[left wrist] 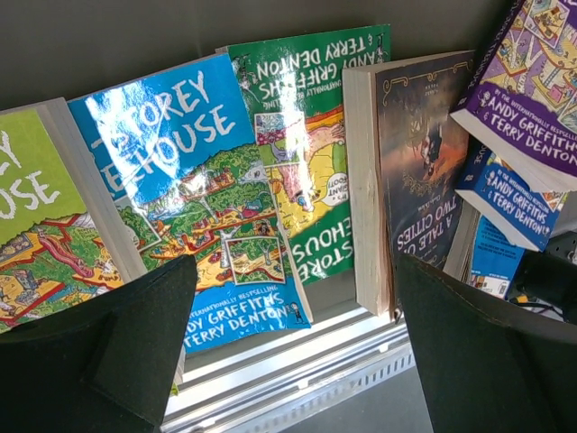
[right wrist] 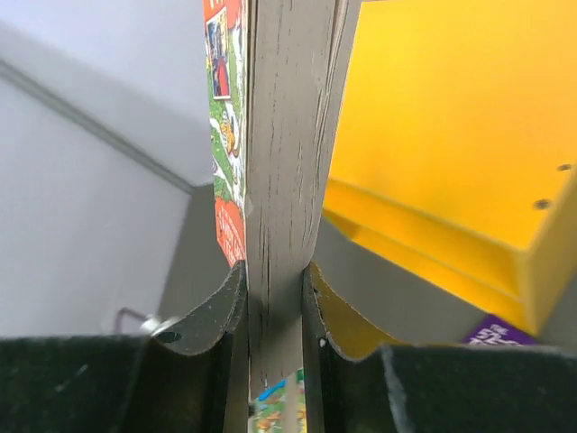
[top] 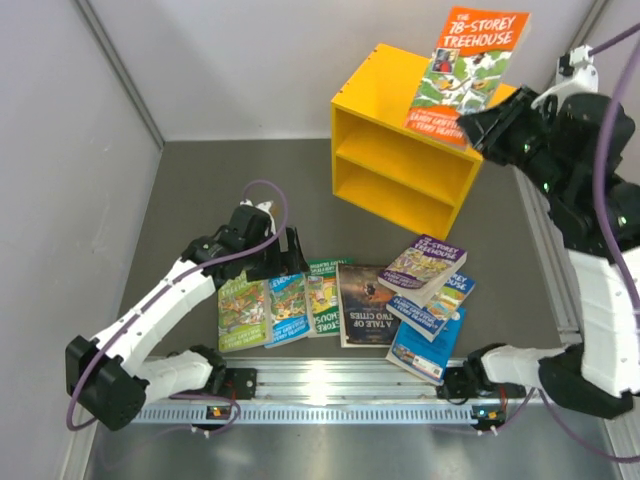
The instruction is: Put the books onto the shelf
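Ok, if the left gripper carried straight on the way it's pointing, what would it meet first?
Probably the blue Treehouse book, which lies flat right ahead of the open left gripper. The darker green book beside it is nearly in line too.

My right gripper (top: 483,128) holds the raised book (top: 470,65) above the shelf (top: 400,165) at its right end, the other books (top: 345,305) lying in front of it, my left gripper (top: 283,243) above their left side.

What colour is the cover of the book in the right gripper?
The book is orange with green cartoon art; the top view shows it best.
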Action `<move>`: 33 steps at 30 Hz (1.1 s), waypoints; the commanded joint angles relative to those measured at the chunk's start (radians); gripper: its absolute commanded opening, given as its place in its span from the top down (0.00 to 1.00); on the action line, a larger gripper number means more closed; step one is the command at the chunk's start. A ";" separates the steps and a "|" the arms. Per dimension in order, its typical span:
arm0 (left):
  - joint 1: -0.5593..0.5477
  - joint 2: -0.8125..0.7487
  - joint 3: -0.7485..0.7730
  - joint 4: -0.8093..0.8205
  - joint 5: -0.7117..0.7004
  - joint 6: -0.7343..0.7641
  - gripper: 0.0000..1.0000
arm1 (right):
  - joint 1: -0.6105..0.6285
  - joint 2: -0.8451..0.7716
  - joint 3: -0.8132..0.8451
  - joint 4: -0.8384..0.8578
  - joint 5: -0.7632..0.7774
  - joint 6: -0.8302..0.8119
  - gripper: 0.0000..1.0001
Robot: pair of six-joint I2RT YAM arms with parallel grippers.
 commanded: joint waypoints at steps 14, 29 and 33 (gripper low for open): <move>0.003 -0.072 0.028 -0.006 -0.078 -0.025 0.04 | -0.658 0.300 0.059 0.038 -0.745 0.058 1.00; 0.003 -0.063 0.009 -0.007 -0.089 -0.025 0.03 | -0.687 0.277 -0.110 0.036 -0.651 0.041 0.24; 0.003 -0.063 0.014 -0.013 -0.093 -0.023 0.03 | -0.716 0.282 -0.067 -0.009 -0.641 0.018 0.16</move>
